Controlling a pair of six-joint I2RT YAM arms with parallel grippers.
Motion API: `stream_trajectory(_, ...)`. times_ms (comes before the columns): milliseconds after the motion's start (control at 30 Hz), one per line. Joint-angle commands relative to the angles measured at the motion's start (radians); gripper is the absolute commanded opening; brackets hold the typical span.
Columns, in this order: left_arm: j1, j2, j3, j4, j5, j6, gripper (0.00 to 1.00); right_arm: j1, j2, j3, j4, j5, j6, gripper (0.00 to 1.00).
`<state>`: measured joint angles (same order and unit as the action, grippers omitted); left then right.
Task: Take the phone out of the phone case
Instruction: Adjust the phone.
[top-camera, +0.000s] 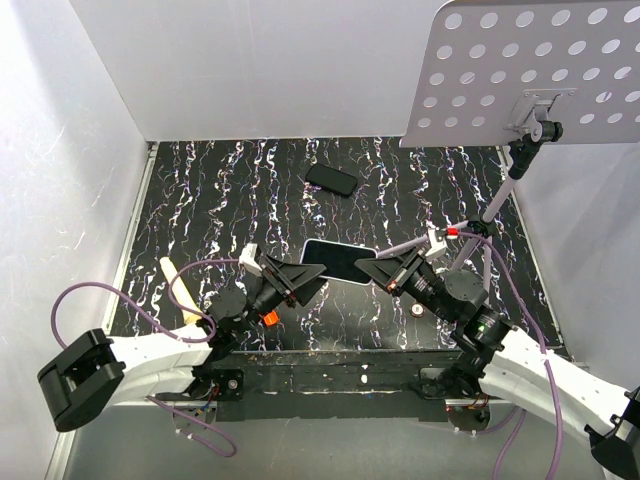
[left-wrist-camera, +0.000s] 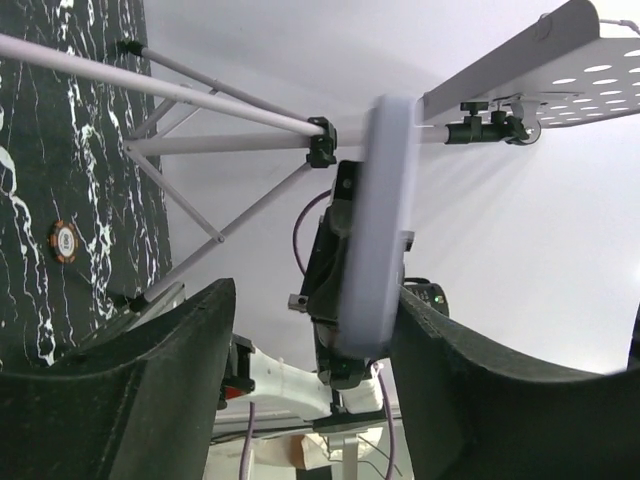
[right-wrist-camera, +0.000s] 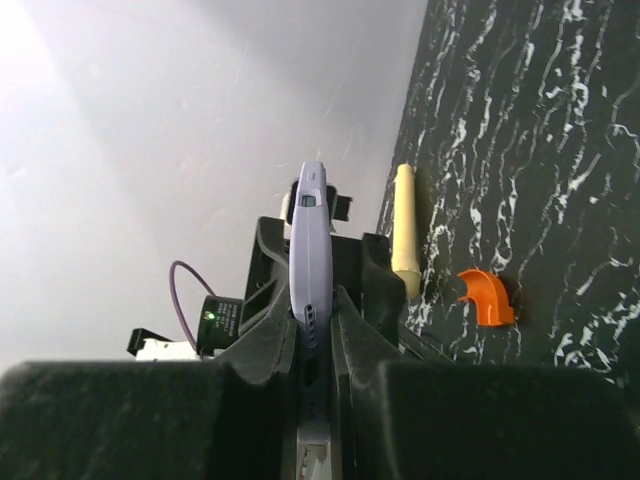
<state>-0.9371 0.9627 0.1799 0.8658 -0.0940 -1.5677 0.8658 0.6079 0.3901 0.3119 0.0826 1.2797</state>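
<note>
My right pincer (right-wrist-camera: 312, 322): closed flat on one end of the slim lilac rubbery phone case (right-wrist-camera: 310, 255), across its thin side.
My left pincer (left-wrist-camera: 315, 295): spread wide about the other end, gripping nothing.
Phone: the dark glass-faced phone (top-camera: 345, 262) sits in the case, held up between my pincers over the black marbled table (top-camera: 220, 190).
Handling: I judge the phone stiff, slick and breakable, the case soft; I'd peel its rim at a corner.
Beyond: a small black oblong (top-camera: 331, 180) lies far back.
</note>
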Motion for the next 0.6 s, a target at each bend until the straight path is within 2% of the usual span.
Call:
stream_trajectory(0, 0.006, 0.022, 0.007, 0.193, -0.026, 0.055, 0.58, -0.001, -0.043, -0.028, 0.064, 0.01, -0.011, 0.01)
stream_trajectory(200, 0.006, -0.077, 0.056, 0.02, -0.039, 0.126, 0.49, -0.002, -0.039, -0.056, 0.102, 0.006, -0.01, 0.01)
stream_trajectory(333, 0.006, -0.102, 0.069, -0.01, -0.033, 0.156, 0.39, -0.002, 0.012, -0.045, 0.139, -0.029, -0.032, 0.01)
stream_trajectory(367, 0.004, -0.099, 0.069, 0.001, -0.032, 0.172, 0.3, -0.002, 0.033, -0.039, 0.144, -0.044, -0.037, 0.01)
stream_trajectory(433, 0.006, -0.093, 0.066, 0.025, -0.036, 0.211, 0.02, -0.002, 0.065, -0.028, 0.145, -0.075, -0.045, 0.01)
stream_trajectory(467, 0.009, -0.094, 0.069, 0.01, -0.036, 0.219, 0.0, -0.002, 0.073, -0.028, 0.145, -0.075, -0.052, 0.02)
stream_trajectory(533, 0.02, -0.108, 0.079, -0.049, -0.006, 0.274, 0.0, -0.004, 0.061, -0.014, 0.089, -0.127, -0.1, 0.18)
stream_trajectory(567, 0.032, -0.119, 0.087, -0.074, 0.037, 0.329, 0.0, -0.005, 0.044, 0.013, 0.0, -0.142, -0.146, 0.25)
